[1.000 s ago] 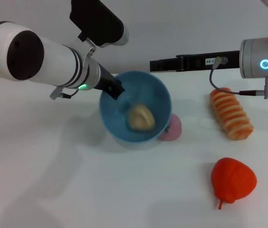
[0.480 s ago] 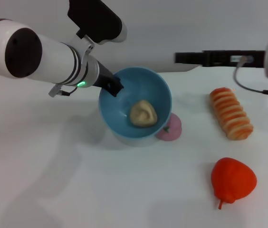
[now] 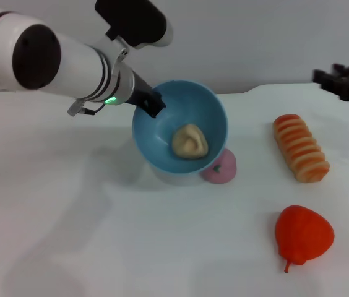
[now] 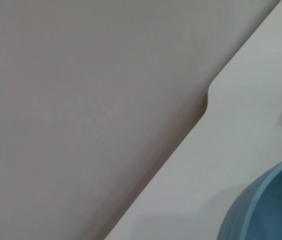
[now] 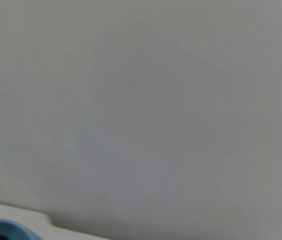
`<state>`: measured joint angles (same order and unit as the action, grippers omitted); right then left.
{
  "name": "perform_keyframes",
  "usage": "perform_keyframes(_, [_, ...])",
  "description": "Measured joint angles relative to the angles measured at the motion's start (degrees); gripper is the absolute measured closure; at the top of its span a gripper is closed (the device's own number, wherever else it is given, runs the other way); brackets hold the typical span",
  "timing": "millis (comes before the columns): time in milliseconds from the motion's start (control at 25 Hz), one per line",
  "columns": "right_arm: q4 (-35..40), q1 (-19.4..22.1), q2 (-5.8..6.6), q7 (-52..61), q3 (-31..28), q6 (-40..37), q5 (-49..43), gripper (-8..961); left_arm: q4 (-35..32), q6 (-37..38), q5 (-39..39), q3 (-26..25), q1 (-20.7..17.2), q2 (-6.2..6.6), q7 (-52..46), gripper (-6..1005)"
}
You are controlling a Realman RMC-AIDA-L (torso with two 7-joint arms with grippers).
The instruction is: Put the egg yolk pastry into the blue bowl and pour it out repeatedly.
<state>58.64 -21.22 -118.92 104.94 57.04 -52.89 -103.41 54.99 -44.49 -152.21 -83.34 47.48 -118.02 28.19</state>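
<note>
Left tool (image 3: 153,104) clamps the blue bowl (image 3: 215,120) rim, egg yolk pastry (image 3: 190,141) inside, bowl tilted.

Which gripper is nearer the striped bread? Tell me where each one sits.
The right gripper: it is behind the striped bread, toward the table's far right edge. The left gripper grips the blue bowl rim, well off to the bread's left.

Beige egg yolk pastry (image 3: 190,141) inside tilted blue bowl (image 3: 162,139).
</note>
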Motion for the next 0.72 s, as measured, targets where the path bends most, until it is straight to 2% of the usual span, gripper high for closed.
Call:
perform_keyframes(120, [-3.1, 2.56, -0.06, -10.8, 0.01, 3.83, 8.84, 528, 0.09, -0.61, -0.12, 0.01, 1.32, 0.05, 0.09, 1000])
perform_keyframes(160, [-5.89, 4.11, -0.07, -19.73, -0.22, 4.99, 16.44, 528, 0.1, -0.51, -0.16, 0.06, 1.78, 0.07, 0.14, 999])
perform_keyframes(200, [-5.89, 4.11, -0.07, -19.73, -0.22, 4.99, 16.44, 528, 0.1, -0.36, -0.21, 0.18, 2.22, 0.07, 0.19, 999])
perform_keyframes(400, [-12.65, 6.95, -0.08, -39.7, -0.43, 5.08, 33.8, 527, -0.5, 0.43, -0.28, 0.5, 4.41, -0.08, 0.43, 1000])
perform_keyframes(560, [-19.49, 7.14, -0.09, -53.34, 0.09, 4.76, 41.42, 527, -0.1, 2.07, -0.29, 0.58, 5.61, -0.18, 0.97, 1000])
perform_keyframes(720, [-24.44, 6.1, -0.08, -56.17, 0.12, 4.39, 43.35, 527, -0.04, 8.02, -0.26, 2.15, 5.91, -0.37, 1.36, 999])
